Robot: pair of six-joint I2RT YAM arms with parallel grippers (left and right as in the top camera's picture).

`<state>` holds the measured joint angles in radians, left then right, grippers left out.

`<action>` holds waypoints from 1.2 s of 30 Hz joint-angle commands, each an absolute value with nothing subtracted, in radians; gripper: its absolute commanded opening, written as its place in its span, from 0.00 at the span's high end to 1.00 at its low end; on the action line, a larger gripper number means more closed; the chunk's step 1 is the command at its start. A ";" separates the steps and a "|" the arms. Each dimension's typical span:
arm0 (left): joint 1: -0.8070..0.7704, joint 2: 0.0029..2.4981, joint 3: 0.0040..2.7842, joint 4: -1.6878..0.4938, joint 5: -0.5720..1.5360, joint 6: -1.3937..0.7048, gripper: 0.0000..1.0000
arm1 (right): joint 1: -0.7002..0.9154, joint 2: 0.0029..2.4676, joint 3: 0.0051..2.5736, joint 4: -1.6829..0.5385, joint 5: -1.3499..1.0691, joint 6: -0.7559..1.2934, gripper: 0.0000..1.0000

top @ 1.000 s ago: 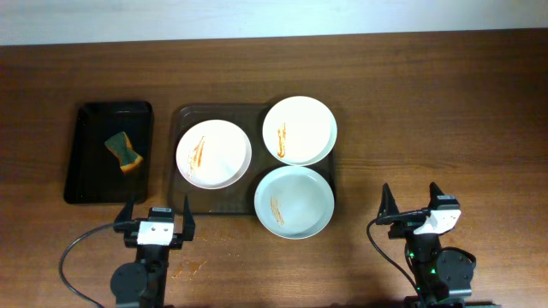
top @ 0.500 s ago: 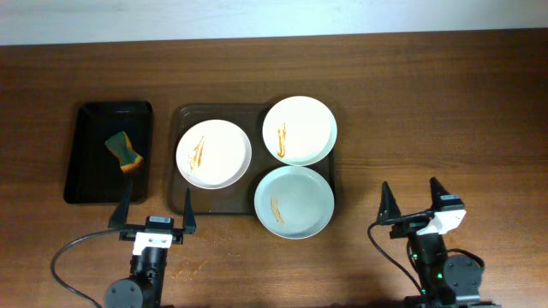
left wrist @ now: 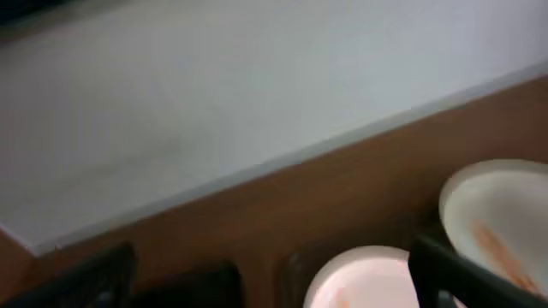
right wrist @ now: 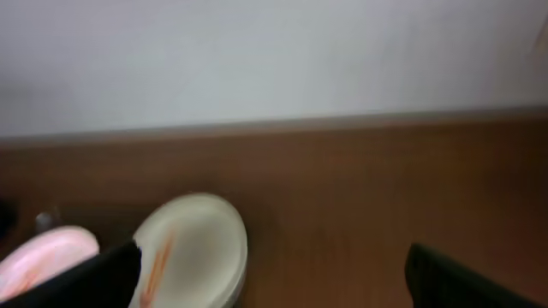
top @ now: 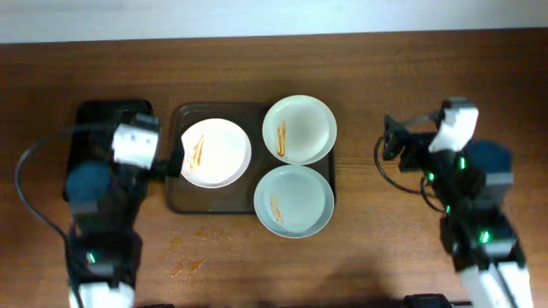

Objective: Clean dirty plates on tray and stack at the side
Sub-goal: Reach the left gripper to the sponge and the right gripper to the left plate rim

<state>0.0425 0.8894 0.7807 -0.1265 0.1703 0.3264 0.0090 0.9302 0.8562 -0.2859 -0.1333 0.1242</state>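
Judging from overhead, my left gripper (top: 174,162) hangs spread and empty at the tray's (top: 201,202) left rim, with the nearest white plate (top: 216,152) just to its right. My right gripper (top: 387,141), likewise spread and empty, sits well right of the tray, so the left arm is nearer; every plate lies on the tray.

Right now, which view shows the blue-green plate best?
Overhead: the blue-green plate is seen whole at the tray's corner, sauce streak visible. Neither wrist view shows it; each catches only blurred white plates.
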 commanded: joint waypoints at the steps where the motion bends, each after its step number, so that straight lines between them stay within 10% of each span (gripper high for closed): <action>1: 0.049 1.108 1.064 -0.303 0.229 0.380 0.01 | 0.006 1.084 1.043 -0.411 -0.151 0.121 0.02; 7: 0.093 1.515 1.555 -0.801 0.500 0.414 0.01 | 0.006 1.445 1.558 -0.879 -0.262 0.060 0.02; 18: 0.094 1.571 1.565 -1.034 0.693 0.405 0.01 | 0.177 1.689 1.718 -0.789 -0.434 0.200 0.02; 25: 0.213 1.571 1.563 -0.997 0.151 -0.277 0.01 | 0.384 1.993 1.966 -0.920 -0.397 0.324 0.02; 30: 0.340 1.672 1.562 -1.085 0.015 -0.333 0.21 | 0.505 2.113 1.966 -0.870 -0.373 0.331 0.01; 36: 0.336 1.911 1.562 -0.984 -0.026 -0.344 0.22 | 0.616 2.135 1.962 -0.849 -0.123 0.331 0.09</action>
